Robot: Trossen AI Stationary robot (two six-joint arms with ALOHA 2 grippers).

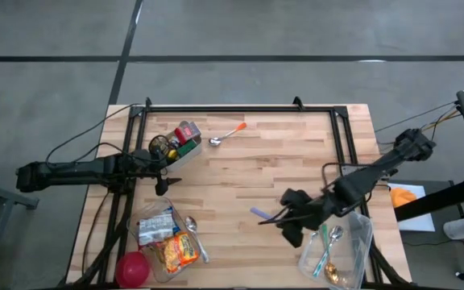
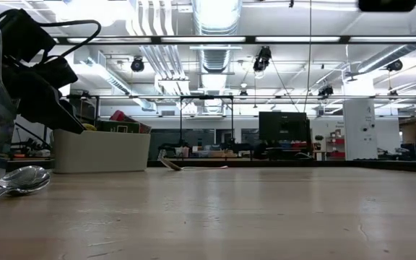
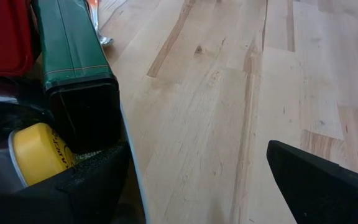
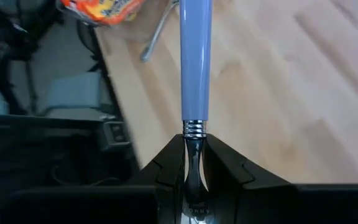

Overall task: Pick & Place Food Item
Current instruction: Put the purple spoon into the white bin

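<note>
My right gripper point(image 1: 290, 221) hangs above the table's near right part, shut on a utensil with a pale blue handle point(image 4: 196, 56). The handle shows again in the high view point(image 1: 258, 213). Food lies at the near left: an orange snack packet point(image 1: 180, 250) and a white-blue packet point(image 1: 155, 228) in a clear tub point(image 1: 185, 216). A white box point(image 1: 187, 155) at the far left holds a green tin point(image 3: 73, 50), a red pack and a yellow-lidded jar point(image 3: 36, 149). My left gripper point(image 1: 164, 176) stands open at that box's near end, one finger by the box wall and one over bare wood. My right gripper pinches the utensil's metal neck point(image 4: 193, 149) between its two fingers, just behind the ringed end of the blue handle. The handle sticks out forward past the fingertips, in line with them. The fingers slant down toward the table's near left. The utensil is lifted clear; its working end is hidden between the fingers.
A clear container point(image 1: 341, 250) with several spoons sits at the near right, beside my right arm. An orange-handled spoon point(image 1: 227, 134) lies at the far middle. A metal spoon point(image 1: 200, 244) lies beside the clear tub, a red bowl point(image 1: 133, 268) at the near left corner. A black frame point(image 1: 240, 108) borders the table.
</note>
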